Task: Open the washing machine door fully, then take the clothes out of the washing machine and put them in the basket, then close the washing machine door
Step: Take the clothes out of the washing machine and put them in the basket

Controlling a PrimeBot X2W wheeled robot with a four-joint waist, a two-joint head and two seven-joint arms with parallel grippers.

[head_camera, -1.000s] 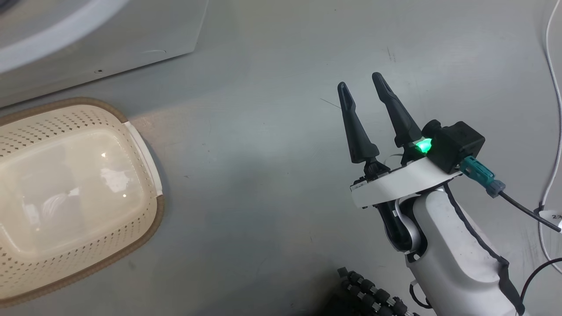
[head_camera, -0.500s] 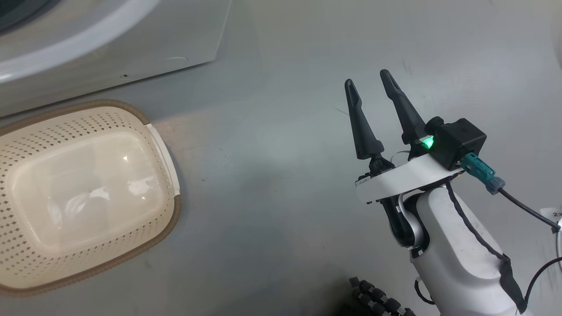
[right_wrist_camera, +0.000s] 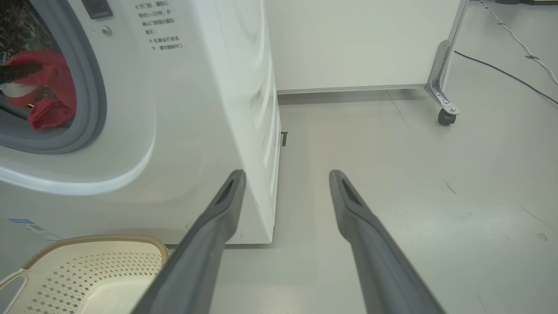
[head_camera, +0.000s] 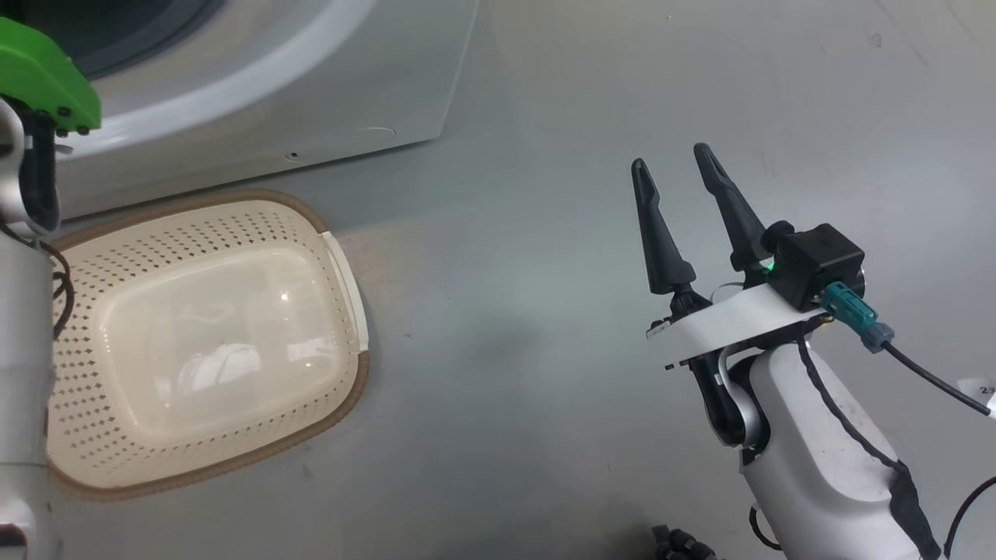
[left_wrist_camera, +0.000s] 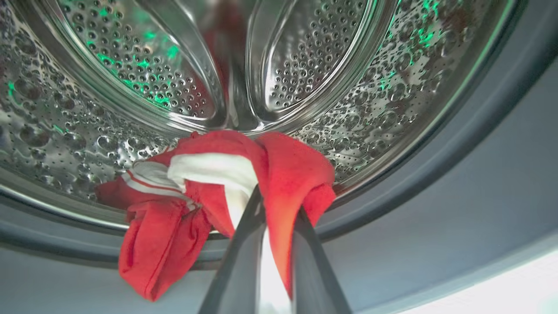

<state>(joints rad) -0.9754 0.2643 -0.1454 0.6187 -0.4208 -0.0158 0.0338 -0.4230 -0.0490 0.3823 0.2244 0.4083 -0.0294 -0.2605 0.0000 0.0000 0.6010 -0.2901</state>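
Note:
In the left wrist view my left gripper (left_wrist_camera: 279,205) is shut on the clothes (left_wrist_camera: 296,170), a red bundle with white trim and stripes. The bundle hangs over the lip of the steel drum (left_wrist_camera: 130,65) of the washing machine (head_camera: 233,117). From the right wrist view the same red clothes (right_wrist_camera: 48,83) show in the machine's (right_wrist_camera: 196,109) opening, inside the grey seal (right_wrist_camera: 93,87). The cream basket (head_camera: 194,229) stands on the floor just in front of the machine. My right gripper (head_camera: 671,157) hovers open over the bare floor, well right of the basket. The washing machine door is out of view.
My left forearm (head_camera: 23,311) with a green cover (head_camera: 43,78) stands at the head view's left edge, beside the basket. A white panel on a castor (right_wrist_camera: 444,115) stands behind the machine. Cables (right_wrist_camera: 514,39) run along the floor at the far right.
The head camera has turned, so the basket and the machine sit further right in the picture, and my left forearm has come into its left edge. The right gripper has stayed open.

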